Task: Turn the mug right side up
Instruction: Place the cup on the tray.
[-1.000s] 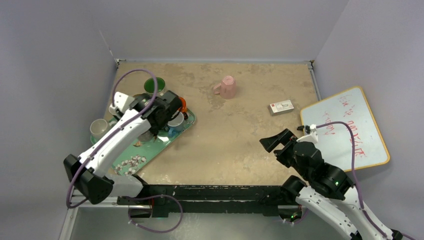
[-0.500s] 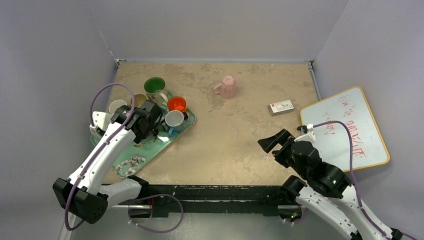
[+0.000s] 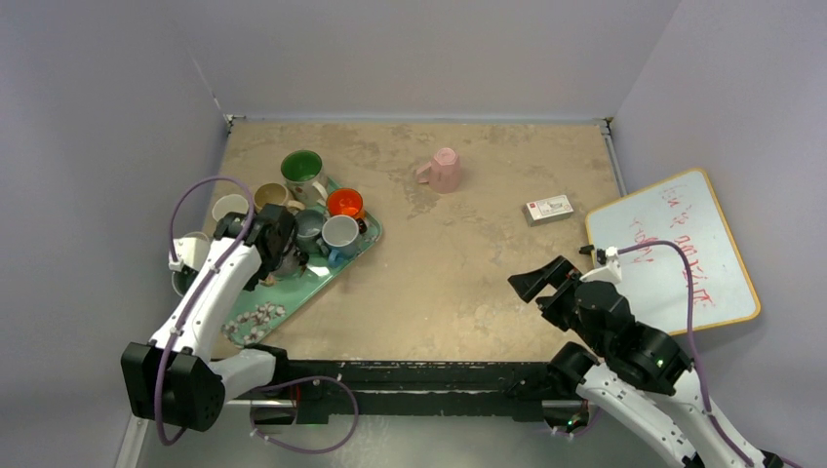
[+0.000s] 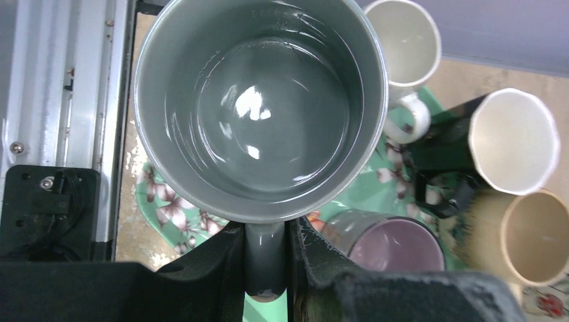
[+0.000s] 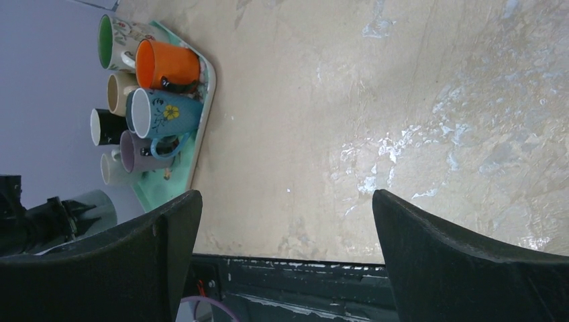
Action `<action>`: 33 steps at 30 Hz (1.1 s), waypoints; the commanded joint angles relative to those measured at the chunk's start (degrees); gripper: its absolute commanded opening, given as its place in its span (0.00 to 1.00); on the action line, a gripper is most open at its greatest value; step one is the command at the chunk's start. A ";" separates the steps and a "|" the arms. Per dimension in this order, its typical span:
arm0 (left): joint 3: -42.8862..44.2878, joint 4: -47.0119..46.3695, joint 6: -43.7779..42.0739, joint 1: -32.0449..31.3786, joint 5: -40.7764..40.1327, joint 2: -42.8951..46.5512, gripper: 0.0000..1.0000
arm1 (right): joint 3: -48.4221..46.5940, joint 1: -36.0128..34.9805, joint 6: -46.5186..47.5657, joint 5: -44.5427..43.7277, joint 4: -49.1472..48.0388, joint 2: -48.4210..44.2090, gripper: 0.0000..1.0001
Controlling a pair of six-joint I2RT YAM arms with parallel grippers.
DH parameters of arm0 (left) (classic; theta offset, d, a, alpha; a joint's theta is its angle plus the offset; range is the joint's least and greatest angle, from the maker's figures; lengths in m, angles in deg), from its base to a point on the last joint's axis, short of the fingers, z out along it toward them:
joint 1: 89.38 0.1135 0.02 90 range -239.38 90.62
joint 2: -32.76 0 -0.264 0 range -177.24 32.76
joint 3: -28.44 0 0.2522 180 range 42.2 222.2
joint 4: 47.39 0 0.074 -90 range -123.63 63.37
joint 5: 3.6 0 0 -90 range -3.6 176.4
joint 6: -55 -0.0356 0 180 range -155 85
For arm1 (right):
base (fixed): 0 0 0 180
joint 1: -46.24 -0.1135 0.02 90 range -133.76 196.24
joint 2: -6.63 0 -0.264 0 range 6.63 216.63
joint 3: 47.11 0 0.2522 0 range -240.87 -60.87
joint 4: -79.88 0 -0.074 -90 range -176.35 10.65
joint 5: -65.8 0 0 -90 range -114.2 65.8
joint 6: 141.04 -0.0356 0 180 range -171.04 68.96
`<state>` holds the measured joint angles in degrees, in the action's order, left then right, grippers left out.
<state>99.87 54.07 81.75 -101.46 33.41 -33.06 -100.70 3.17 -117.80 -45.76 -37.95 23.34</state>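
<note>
A pink mug (image 3: 444,171) stands upside down on the far middle of the table, with neither gripper near it. My left gripper (image 3: 219,255) is at the table's left edge, beside the tray. It is shut on the handle of a grey mug (image 4: 258,100), whose open mouth faces the wrist camera. The handle sits between the fingers (image 4: 266,261). The grey mug also shows in the top view (image 3: 187,261). My right gripper (image 3: 534,283) is open and empty near the front right; its jaws stand wide apart in the right wrist view (image 5: 285,221).
A teal flowered tray (image 3: 346,258) at the left holds several mugs, among them a green one (image 3: 302,168), an orange one (image 3: 343,203) and a blue one (image 3: 339,234). A small box (image 3: 548,209) lies right of centre. A whiteboard (image 3: 673,253) overhangs the right edge.
My left arm has swung from over the tray's far side down and left to the table's left edge. The right arm has barely moved. The pink mug has not moved.
</note>
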 commanded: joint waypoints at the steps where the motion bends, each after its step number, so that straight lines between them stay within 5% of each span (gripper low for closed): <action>1: -2.22 -6.54 -7.45 3.80 -1.40 1.03 0.00 | -0.69 0.09 0.63 -1.85 1.53 -0.04 0.99; 15: -9.85 -29.60 -26.98 16.58 7.07 -0.40 0.00 | -1.30 0.12 0.28 -2.02 2.84 0.56 0.99; 33: -10.69 -33.23 -27.88 18.09 7.61 -7.34 0.06 | -2.79 0.10 0.20 -3.11 4.30 0.27 0.99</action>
<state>88.53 23.23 55.35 -84.10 44.79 -40.27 -101.14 3.17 -117.82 -46.28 -35.15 23.45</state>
